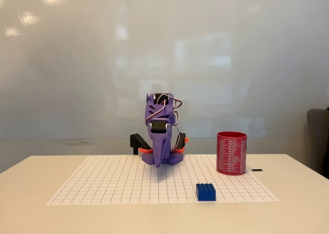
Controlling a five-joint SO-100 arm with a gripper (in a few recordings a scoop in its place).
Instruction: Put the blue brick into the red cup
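Purple arm folded at rest, end effector (157, 163) pointing down, its opening unclear; blue brick (205, 192) untouched on gridded worktop (103, 185), near red cup (231, 153); next: reach for it.

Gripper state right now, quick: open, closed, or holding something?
Gripper: folded down at the arm's base, holding nothing; open or closed cannot be told. The blue brick lies free on the grid sheet.

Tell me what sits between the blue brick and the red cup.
Nothing: in the fixed view only bare grid sheet separates the blue brick from the red cup.
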